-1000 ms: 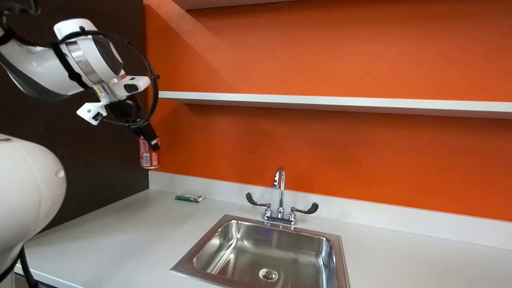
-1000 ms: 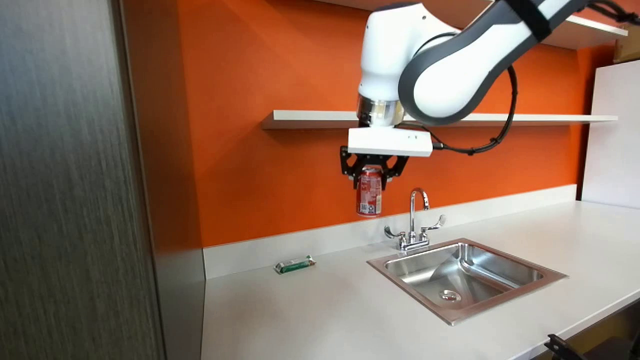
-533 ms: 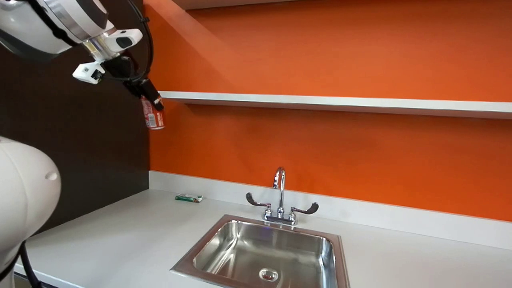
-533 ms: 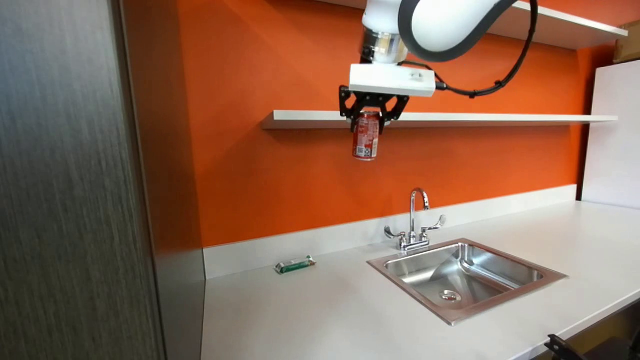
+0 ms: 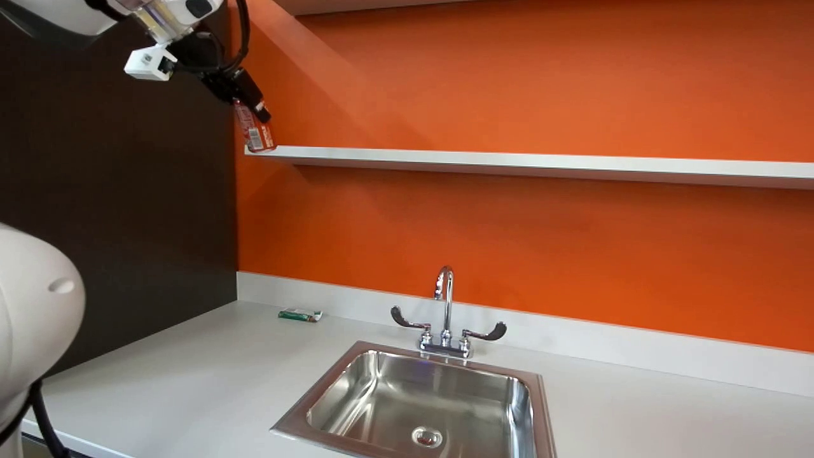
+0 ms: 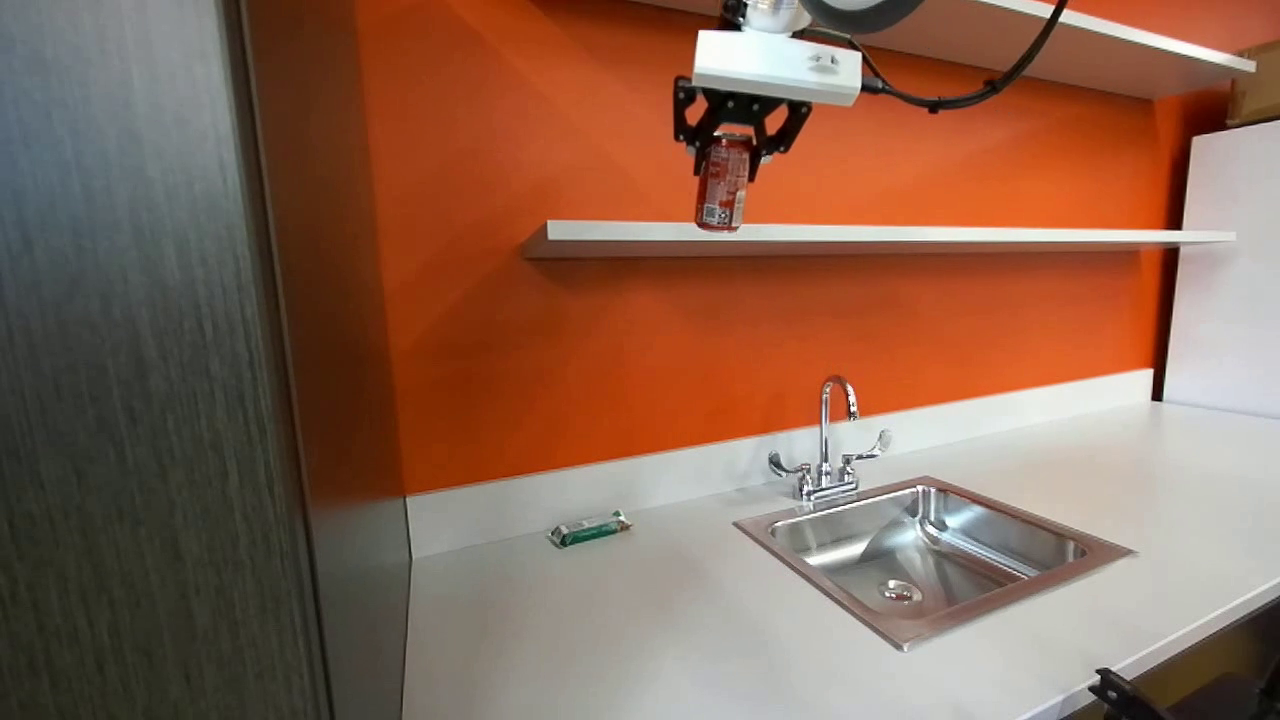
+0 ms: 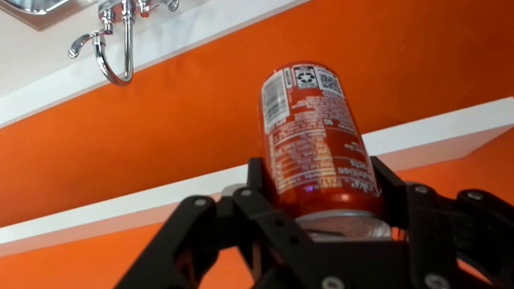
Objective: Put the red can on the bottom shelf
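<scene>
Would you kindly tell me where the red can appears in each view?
In an exterior view: red can, upper left.
In an exterior view: red can, upper middle.
In the wrist view: red can, just right of centre.
Shared landmark: the faucet, visible in all three.
</scene>
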Robot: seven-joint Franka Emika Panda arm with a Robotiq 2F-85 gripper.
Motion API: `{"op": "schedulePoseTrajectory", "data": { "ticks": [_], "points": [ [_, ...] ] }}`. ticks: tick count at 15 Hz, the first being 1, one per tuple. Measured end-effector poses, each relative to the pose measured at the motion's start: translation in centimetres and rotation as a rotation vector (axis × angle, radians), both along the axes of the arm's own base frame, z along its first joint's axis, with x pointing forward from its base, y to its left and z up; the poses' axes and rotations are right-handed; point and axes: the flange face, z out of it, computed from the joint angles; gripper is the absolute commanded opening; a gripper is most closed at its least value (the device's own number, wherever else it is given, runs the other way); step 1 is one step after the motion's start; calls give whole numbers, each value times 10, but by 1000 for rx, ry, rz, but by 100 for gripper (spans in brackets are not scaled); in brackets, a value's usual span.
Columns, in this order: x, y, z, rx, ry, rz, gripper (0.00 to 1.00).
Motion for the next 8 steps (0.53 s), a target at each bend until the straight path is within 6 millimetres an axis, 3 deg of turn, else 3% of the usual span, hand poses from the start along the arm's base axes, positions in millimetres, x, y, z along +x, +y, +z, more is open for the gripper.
{"op": "schedulePoseTrajectory", "data": {
  "ticks": [8],
  "points": [
    [17, -6, 62, -16, -96, -10, 38]
  ]
}}
